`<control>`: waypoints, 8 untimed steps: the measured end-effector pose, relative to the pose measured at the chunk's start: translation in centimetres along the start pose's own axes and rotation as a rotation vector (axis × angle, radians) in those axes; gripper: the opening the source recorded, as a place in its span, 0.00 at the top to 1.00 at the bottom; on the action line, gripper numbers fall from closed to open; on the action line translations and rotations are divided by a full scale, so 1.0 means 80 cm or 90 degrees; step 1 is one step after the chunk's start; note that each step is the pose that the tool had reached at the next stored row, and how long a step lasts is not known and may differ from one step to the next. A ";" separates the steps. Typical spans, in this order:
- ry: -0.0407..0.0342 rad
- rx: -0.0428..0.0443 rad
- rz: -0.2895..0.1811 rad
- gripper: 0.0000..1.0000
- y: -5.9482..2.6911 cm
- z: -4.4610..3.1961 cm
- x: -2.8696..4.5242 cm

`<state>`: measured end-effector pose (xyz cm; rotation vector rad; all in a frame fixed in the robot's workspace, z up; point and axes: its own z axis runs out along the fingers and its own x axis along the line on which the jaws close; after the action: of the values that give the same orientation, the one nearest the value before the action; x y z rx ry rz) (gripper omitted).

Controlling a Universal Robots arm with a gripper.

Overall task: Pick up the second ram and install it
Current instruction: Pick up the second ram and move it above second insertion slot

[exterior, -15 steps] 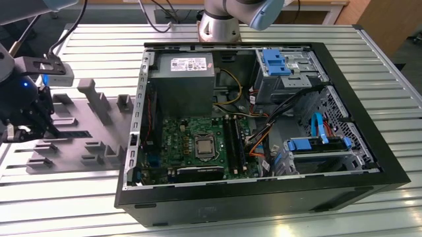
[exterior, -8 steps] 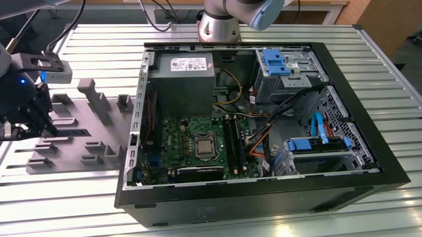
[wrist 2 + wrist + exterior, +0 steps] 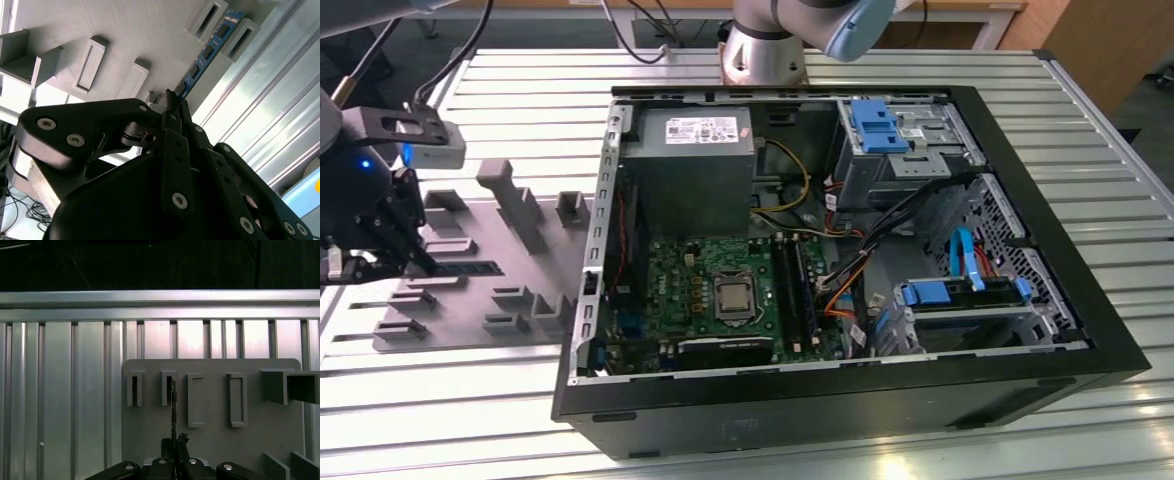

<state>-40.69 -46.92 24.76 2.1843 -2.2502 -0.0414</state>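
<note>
The second ram (image 3: 207, 50) is a thin blue-green strip with small black chips. It is held on edge above the grey fixture (image 3: 125, 30), its far end seen between two holder blocks. My gripper (image 3: 169, 97) is shut on its near end. In the first wrist view the ram (image 3: 173, 405) shows edge-on as a thin dark line running from the gripper (image 3: 174, 444) to a slotted block. At the exterior view's left, the gripper (image 3: 400, 265) sits low over the fixture (image 3: 520, 290) with the ram (image 3: 464, 267) reaching out toward the case.
An open black computer case (image 3: 854, 410) lies on the slatted metal table (image 3: 454, 400), at the exterior view's right of the fixture. Inside are the green motherboard (image 3: 680, 290), black memory slots (image 3: 794, 290), a grey power supply (image 3: 687, 165), blue drive bays and loose cables.
</note>
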 end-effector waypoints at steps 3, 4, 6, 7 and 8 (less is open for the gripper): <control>0.0002 -0.0002 0.000 0.86 0.000 -0.0019 0.0000; 0.0000 0.0000 0.000 0.86 0.000 -0.0028 0.0000; 0.0000 0.0000 0.000 0.86 0.000 -0.0053 -0.0001; 0.0001 0.0000 0.000 0.86 0.000 -0.0067 -0.0001; 0.0000 0.0000 0.000 0.86 0.000 -0.0081 -0.0001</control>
<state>-40.68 -46.92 25.40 2.1842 -2.2501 -0.0414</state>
